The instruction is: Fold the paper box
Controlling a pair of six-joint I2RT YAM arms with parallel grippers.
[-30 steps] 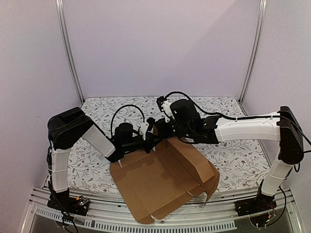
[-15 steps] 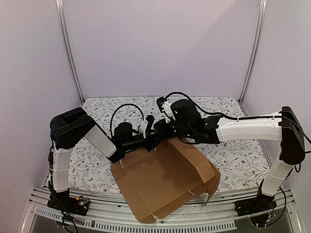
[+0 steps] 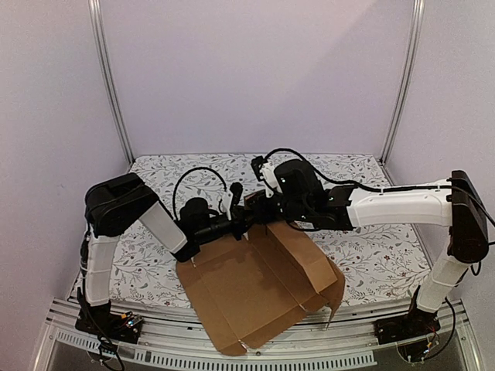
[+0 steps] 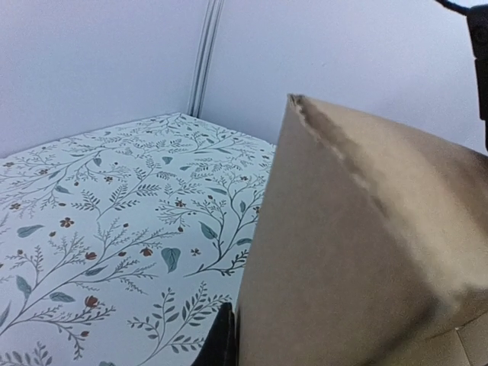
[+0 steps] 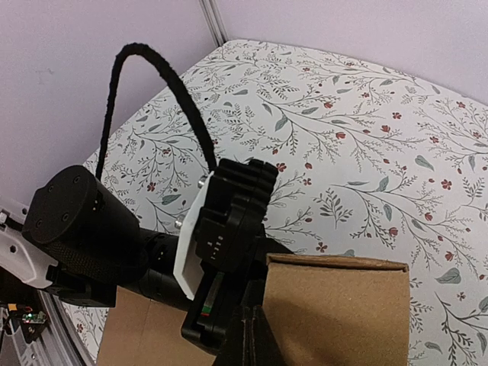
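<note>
Clamping the half-folded paper box (image 3: 255, 290) by its raised far flap, left gripper (image 3: 238, 224) only; right gripper (image 3: 260, 210) shut on nothing.

Seen from above, a white tablecloth (image 5: 366, 130) printed with leafy sprigs and small red flowers runs back to pale lilac walls (image 5: 91, 53). A brown flap of the paper box (image 5: 335, 313) stands at the bottom right, its top edge level. The left gripper (image 5: 219, 313), black and ribbed with a white side plate, presses against the flap's left edge; its fingertips are hidden. A black cable (image 5: 164, 76) arches above it. A dark pointed finger of the right gripper (image 5: 248, 345) touches the flap at the bottom.
</note>
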